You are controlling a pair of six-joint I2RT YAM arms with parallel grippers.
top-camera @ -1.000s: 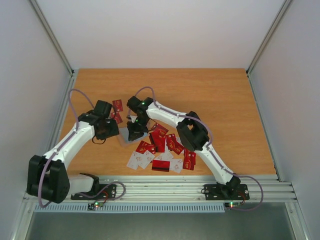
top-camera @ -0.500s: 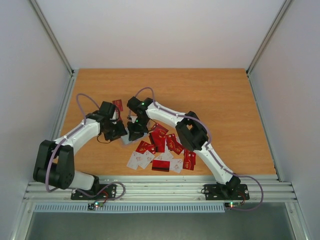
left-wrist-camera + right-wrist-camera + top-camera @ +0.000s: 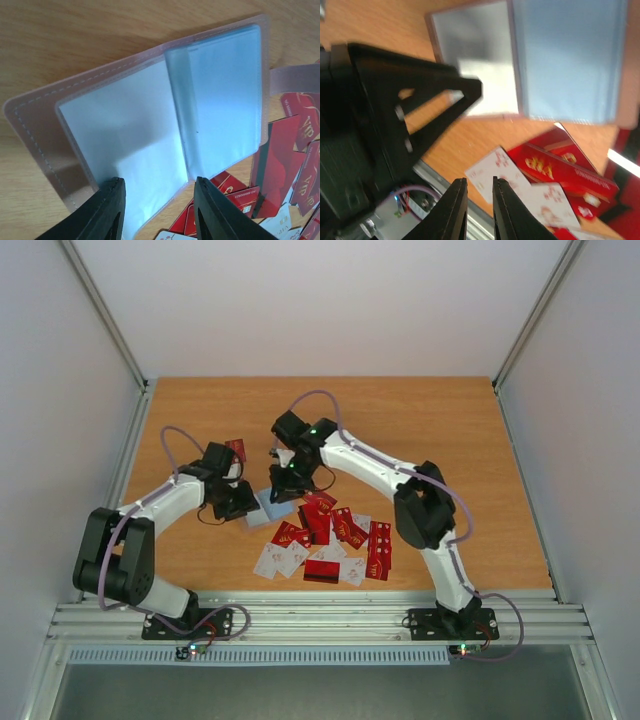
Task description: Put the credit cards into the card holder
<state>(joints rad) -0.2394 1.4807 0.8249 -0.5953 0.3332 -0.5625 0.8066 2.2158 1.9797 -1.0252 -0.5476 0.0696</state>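
Note:
The card holder (image 3: pixel 270 507) lies open on the table, tan cover down, with clear bluish sleeves (image 3: pixel 215 90) facing up; it also fills the top of the right wrist view (image 3: pixel 565 60). My left gripper (image 3: pixel 244 503) (image 3: pixel 159 181) stands open at its near left corner, with one fingertip (image 3: pixel 114 200) over the left sleeve page and the other past the page's edge. My right gripper (image 3: pixel 285 487) (image 3: pixel 480 181) hovers just beyond the holder, jaws almost together and nothing between them. Several red and white credit cards (image 3: pixel 330 537) (image 3: pixel 287 145) (image 3: pixel 555 167) lie scattered to the holder's right.
One more red card lies behind my left wrist. The aluminium rail (image 3: pixel 320 615) runs along the near table edge, and white walls close in the left, right and back sides.
My right gripper has lifted off the holder and pulled back toward the far side. The holder now lies spread open. My left gripper has slid right to the holder and narrowed a little.

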